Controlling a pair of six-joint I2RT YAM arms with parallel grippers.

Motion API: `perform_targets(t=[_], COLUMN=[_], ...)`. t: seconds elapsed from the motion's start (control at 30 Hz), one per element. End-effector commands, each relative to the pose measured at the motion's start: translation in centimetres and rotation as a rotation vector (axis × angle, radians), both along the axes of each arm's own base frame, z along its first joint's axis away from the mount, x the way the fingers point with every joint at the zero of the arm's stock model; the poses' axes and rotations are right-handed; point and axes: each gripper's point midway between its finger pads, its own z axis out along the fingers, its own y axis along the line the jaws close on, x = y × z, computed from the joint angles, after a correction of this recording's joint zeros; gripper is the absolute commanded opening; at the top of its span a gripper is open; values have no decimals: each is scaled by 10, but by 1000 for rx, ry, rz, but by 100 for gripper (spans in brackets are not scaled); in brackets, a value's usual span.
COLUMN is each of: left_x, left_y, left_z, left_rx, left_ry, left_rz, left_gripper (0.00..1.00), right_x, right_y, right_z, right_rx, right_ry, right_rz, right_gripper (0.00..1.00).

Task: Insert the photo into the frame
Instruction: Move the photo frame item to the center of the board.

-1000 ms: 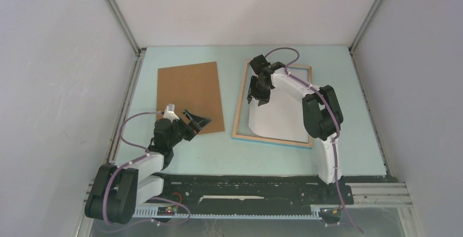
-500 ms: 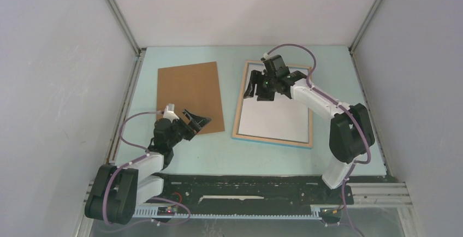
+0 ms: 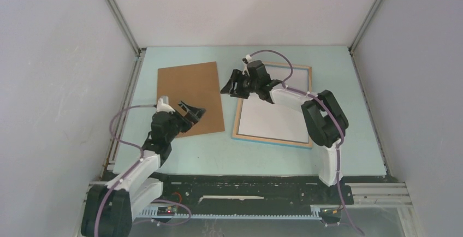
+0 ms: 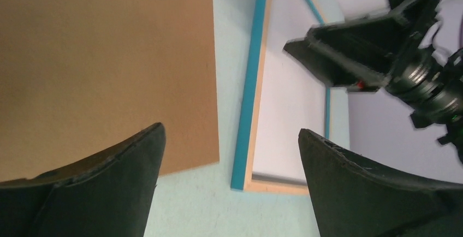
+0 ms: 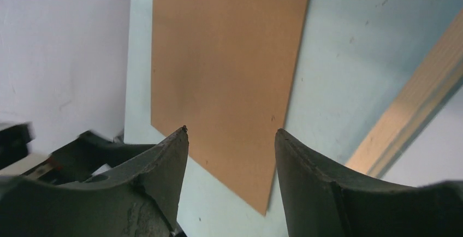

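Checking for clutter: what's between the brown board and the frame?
Only a bare strip of table separates the brown board from the frame, clearest in the left wrist view; from above, the right gripper hangs over its far end.

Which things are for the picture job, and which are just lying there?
For the job: the frame; the photo, white side up inside it.
Also for the job: the brown board, flat beside the frame.

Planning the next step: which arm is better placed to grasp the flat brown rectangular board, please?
Likely left: the open left gripper hovers over the brown rectangular board at its near edge.
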Motion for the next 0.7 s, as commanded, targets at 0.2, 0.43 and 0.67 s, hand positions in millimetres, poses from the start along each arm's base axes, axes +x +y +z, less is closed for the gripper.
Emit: perform_targets(t=[0.2,0.43,0.67], left_x=[15,12,36], left_y=[143,206,239], left_z=[46,19,-1], left_rx=[369,196,248], left_ry=[44,250,378], left_rz=[641,812,682], left_gripper=[100,100,100], right_x=[-18,-40,-51], right_y=[28,40,44], right_z=[-31,-37,-48], right_rx=[-119,-131,-166], right_ry=[27,41,67], right_rz=[26,195,285], right_gripper=[67,72,72])
